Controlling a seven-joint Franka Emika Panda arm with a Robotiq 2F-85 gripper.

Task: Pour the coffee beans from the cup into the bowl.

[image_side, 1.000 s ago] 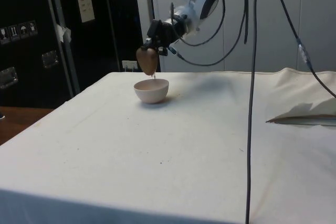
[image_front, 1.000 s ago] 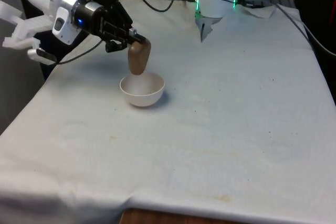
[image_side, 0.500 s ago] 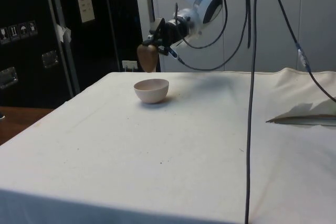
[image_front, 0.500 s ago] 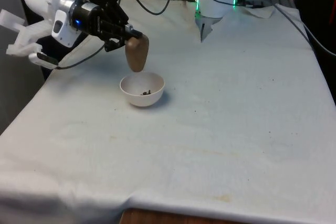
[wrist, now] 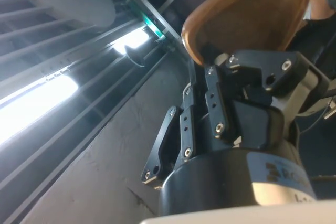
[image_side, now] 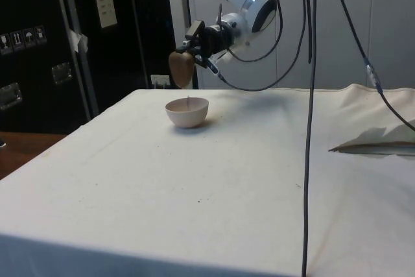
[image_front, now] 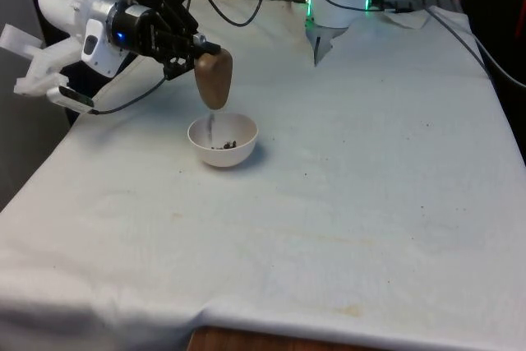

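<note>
While my arm reaches in from the upper left of the front view, my gripper (image_front: pixel 200 53) pinches the brown cup (image_front: pixel 214 78) by its rim, the two black fingers pressed against it. The cup hangs mouth-down, tipped over, directly above the white bowl (image_front: pixel 223 140), apart from it. A thin trickle falls from the cup's mouth into the bowl, where a few dark coffee beans (image_front: pixel 225 145) lie on the bottom. The bowl stands on the white cloth (image_front: pixel 353 170) in the left half of the frame, towards the far end. In the side view, my gripper (image_side: pixel 191 48) holds the cup (image_side: pixel 182 69) in the upper middle of the frame, above the bowl (image_side: pixel 187 111). In the wrist view, my fingers (wrist: pixel 218 106) clamp the cup's (wrist: pixel 247 11) brown wall.
</note>
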